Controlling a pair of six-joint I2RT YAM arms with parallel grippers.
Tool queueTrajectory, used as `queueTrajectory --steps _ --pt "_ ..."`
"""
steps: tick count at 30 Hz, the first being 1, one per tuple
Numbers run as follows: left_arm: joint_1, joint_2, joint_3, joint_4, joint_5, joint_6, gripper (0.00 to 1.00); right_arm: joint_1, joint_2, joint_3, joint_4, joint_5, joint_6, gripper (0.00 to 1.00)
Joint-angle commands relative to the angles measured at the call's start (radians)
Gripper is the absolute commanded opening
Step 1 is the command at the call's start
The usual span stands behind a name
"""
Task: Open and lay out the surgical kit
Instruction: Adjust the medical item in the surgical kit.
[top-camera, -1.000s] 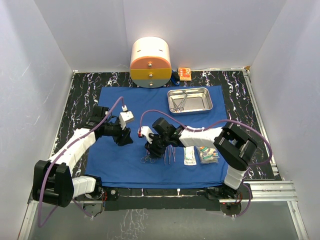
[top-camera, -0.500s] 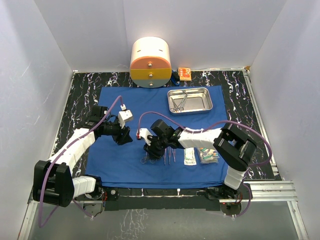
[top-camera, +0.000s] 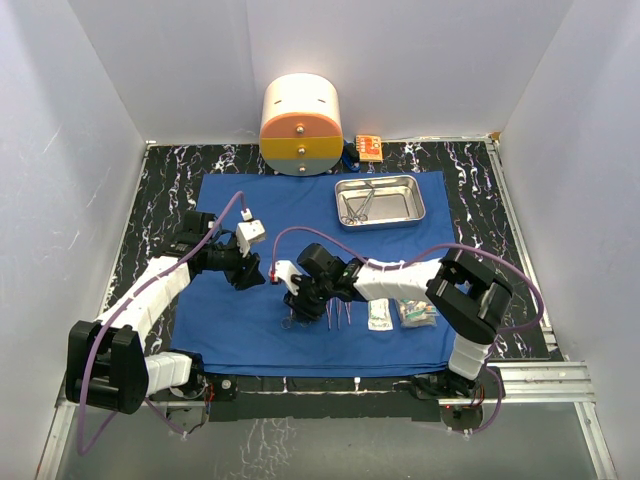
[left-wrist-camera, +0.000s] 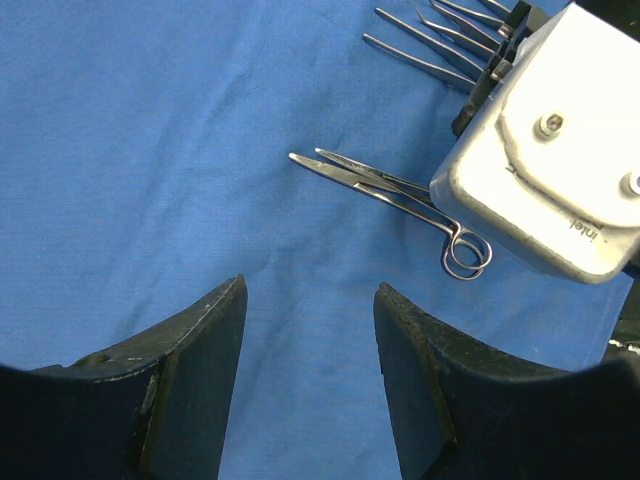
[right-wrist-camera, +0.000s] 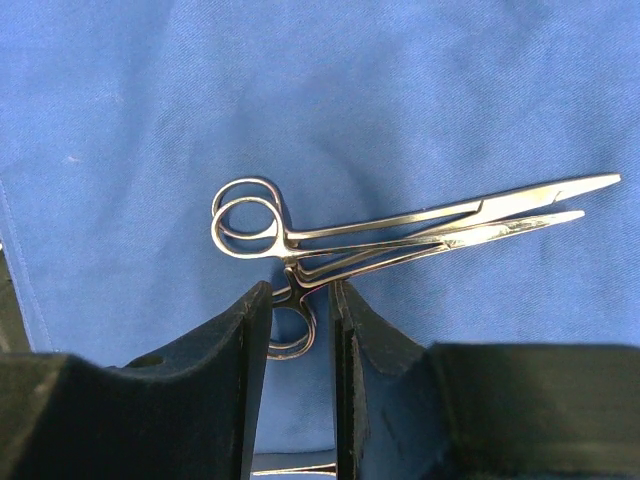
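Note:
The royal-blue cloth (top-camera: 240, 320) lies spread on the table. The steel tray (top-camera: 415, 213) sits at its far right with scissors (top-camera: 358, 205) in it. Forceps (right-wrist-camera: 400, 232) lie on the cloth near its front middle; they also show in the left wrist view (left-wrist-camera: 385, 187). My right gripper (right-wrist-camera: 300, 295) is low over them, its jaws closed narrowly on the ring handle. Several thin instruments (top-camera: 340, 312) lie in a row just right of it, then two clear packets (top-camera: 380, 312) (top-camera: 417, 310). My left gripper (left-wrist-camera: 310, 290) is open and empty above bare cloth, left of the forceps.
The round cream-and-orange container (top-camera: 301, 125) and the small orange box (top-camera: 368, 147) stand at the back, beyond the cloth. The right wrist's grey camera housing (left-wrist-camera: 545, 150) is close to my left gripper. White walls enclose the table on three sides.
My right gripper has shifted slightly left and toward the front with the forceps. The left gripper has hardly moved.

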Motion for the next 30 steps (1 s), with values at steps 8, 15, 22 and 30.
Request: queueTrajectory --steps 8,15,22,30 --pt "0.009 -0.018 0.011 0.017 0.046 -0.029 0.52 0.030 -0.024 -0.021 0.067 0.103 -0.016 0.25" --pt "0.008 -0.015 0.010 0.019 0.047 -0.031 0.52 0.032 -0.028 -0.028 0.071 0.116 -0.026 0.25" --pt "0.008 -0.016 0.009 0.013 0.046 -0.022 0.52 0.032 -0.027 -0.015 0.063 0.107 -0.013 0.27" --pt "0.008 -0.015 0.010 0.008 0.041 -0.017 0.52 0.032 -0.028 0.001 0.047 0.095 -0.002 0.33"
